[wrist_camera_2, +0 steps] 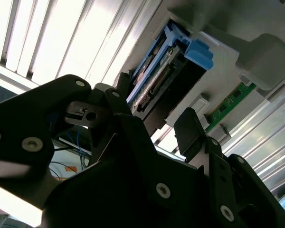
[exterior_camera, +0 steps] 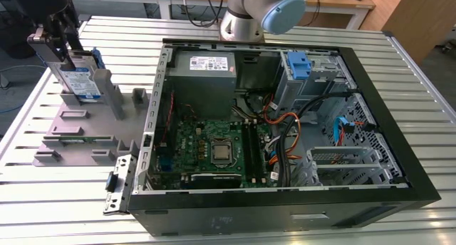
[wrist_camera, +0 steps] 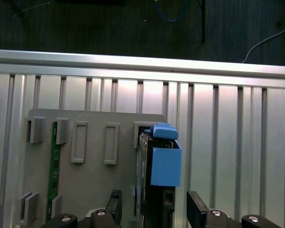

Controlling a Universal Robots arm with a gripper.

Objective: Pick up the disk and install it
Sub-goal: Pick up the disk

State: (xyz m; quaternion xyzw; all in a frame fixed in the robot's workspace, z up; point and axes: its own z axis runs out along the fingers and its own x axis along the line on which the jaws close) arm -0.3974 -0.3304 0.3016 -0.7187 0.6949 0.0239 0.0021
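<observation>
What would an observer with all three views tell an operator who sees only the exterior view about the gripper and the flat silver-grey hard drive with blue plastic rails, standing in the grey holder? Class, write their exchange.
Operator: Is the flat silver-grey disk with blue plastic rails gripped?
Observer: No. In the first wrist view the gripper is open, one black finger on each side of the disk.
Operator: Which end faces the gripper?
Observer: In the second wrist view, the end with the row of connector pins.
</observation>
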